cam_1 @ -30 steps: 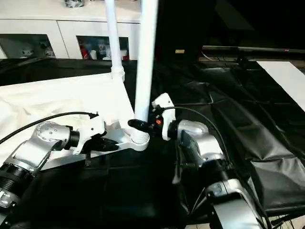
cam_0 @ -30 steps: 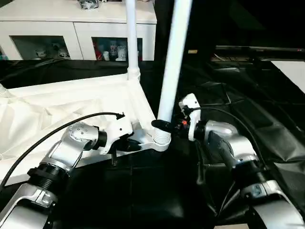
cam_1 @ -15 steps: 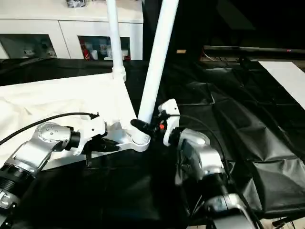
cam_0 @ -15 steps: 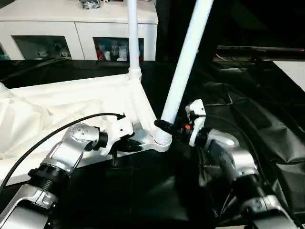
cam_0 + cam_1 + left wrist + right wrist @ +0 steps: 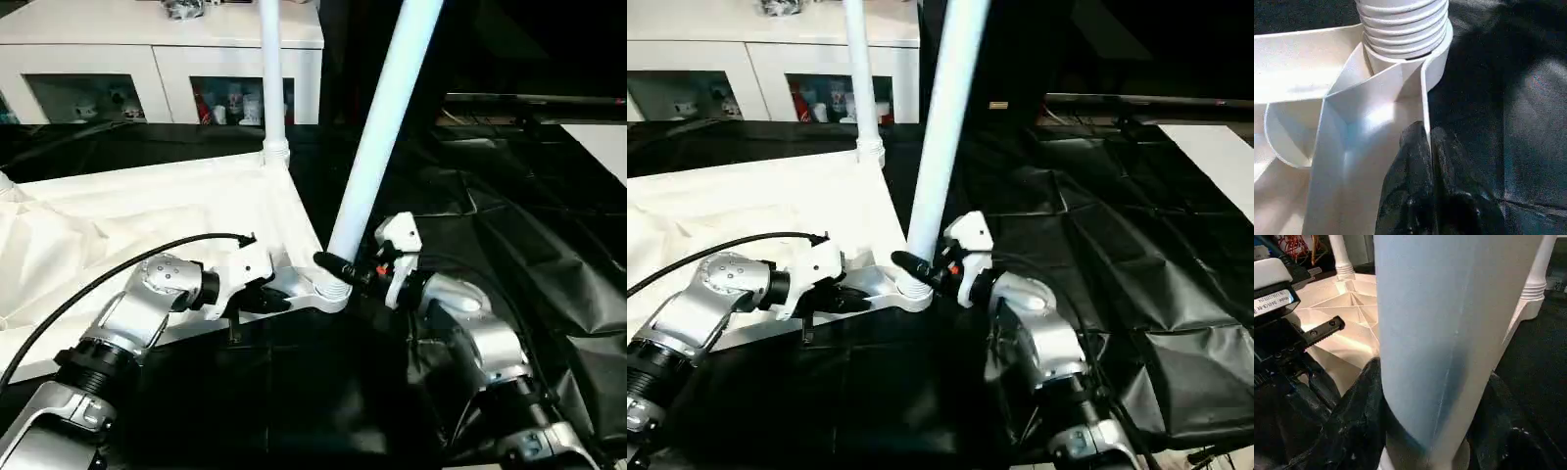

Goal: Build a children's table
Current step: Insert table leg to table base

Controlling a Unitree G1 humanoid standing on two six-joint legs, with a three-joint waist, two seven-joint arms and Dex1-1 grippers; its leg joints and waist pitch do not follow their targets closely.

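Since the earlier frames the near table leg (image 5: 384, 117) has tipped from nearly upright to a lean toward the upper right of the frame, and the right forearm has swung lower in the lower right. Left to right — the inverted white table top (image 5: 127, 211) lies across the left half of the head views on black sheeting (image 5: 549, 245), its ribbed underside facing up. The left gripper (image 5: 263, 294), at lower centre-left, has its fingers (image 5: 1413, 161) pinched tight on the thin rim wall of the top, just beside the near corner socket (image 5: 328, 292). A far table leg (image 5: 270, 73) stands upright in the far corner socket, at upper centre. The near leg rises from the near corner socket, its ribbed foot (image 5: 1403, 24) seated in the collar. The right gripper (image 5: 343, 266), at centre, clasps this leg just above the socket — its black fingers (image 5: 1359, 406) lie on either side of the tube, about half spread. Behind, along the upper left edge, stands a white cabinet (image 5: 157, 59) with glass-fronted compartments.
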